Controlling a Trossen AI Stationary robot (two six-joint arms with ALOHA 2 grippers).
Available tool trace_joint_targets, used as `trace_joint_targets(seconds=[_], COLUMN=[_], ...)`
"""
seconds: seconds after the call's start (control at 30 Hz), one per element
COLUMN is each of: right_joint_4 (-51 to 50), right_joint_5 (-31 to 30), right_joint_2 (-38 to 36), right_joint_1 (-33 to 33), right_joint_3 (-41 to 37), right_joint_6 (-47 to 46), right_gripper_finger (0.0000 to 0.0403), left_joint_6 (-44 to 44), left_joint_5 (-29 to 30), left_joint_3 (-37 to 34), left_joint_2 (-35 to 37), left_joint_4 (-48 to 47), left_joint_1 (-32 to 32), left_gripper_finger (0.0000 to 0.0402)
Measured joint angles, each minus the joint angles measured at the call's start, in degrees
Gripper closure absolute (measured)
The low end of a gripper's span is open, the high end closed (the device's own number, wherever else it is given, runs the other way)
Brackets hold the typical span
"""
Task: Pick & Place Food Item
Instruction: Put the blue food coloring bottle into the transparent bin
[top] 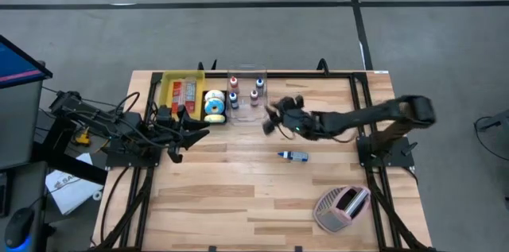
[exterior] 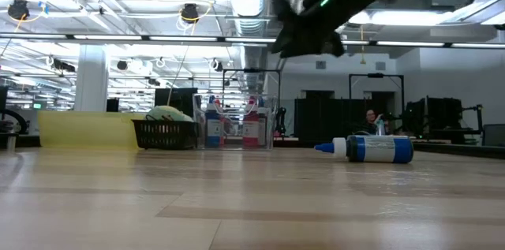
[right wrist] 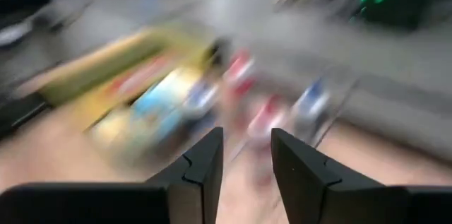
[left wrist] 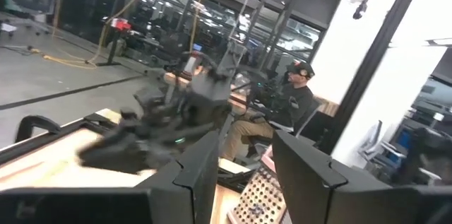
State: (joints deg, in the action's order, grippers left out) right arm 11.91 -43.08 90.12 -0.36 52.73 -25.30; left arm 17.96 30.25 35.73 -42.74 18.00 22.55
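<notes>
Blue-capped bottle [top: 294, 156] just below right jaws [top: 270, 118]

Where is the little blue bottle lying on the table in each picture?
High view: the blue bottle lies on its side near the table's middle, below the right arm.
Low view: same bottle lies at right, blue cap pointing left.
Left wrist view: not in it.
Right wrist view: too blurred to tell.
Shared landmark: the clear box of small bottles at the table's far edge, seen in the low view left of the bottle.
</notes>
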Motion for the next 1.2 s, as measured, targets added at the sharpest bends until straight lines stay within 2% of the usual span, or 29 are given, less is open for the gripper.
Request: trace_joint_targets(seconds=[0.13,0.23,0.3,0.37,0.5,0.63,0.77,1.0,1.2], right_joint_4=[-21.24,-33.00,-41.04,-50.07,-67.60,-83.88,-94.84,-101.90,-101.91], right_joint_5=[19.47,34.24,41.66,45.87,48.72,52.01,54.67,53.52,52.74], right_joint_2=[-9.59,-13.59,-14.17,-12.97,-4.29,8.43,21.10,36.14,42.73], right_joint_1=[2.66,3.84,4.63,4.97,4.23,2.08,0.64,1.69,3.49], right_joint_3=[0.00,1.00,4.31,9.63,22.69,36.17,46.95,60.13,62.26], right_joint_6=[-12.64,-17.17,-17.59,-15.76,-7.58,2.07,9.95,18.30,19.94], right_gripper_finger=[0.0292,0.0294,0.0295,0.0295,0.0295,0.0295,0.0295,0.0295,0.0288], left_joint_6=[-0.39,-1.47,-1.90,-2.60,-2.69,-2.71,-2.71,-4.20,-4.24], left_joint_5=[-1.88,-2.85,-3.54,-3.91,-4.71,-4.71,-4.71,-4.69,-4.65], left_joint_3=[0.00,0.00,0.00,0.00,0.00,0.00,0.00,0.00,0.00], left_joint_2=[0.04,0.04,0.04,0.02,0.02,0.04,0.04,0.04,0.04], left_joint_4=[-0.80,-1.81,-2.56,-3.19,-4.06,-4.73,-5.65,-6.49,-6.49], left_joint_1=[0.00,0.00,-0.01,0.00,0.00,0.00,0.04,1.82,3.35], left_gripper_finger=[0.0270,0.0270,0.0270,0.0270,0.0270,0.0270,0.0270,0.0270,0.0270])
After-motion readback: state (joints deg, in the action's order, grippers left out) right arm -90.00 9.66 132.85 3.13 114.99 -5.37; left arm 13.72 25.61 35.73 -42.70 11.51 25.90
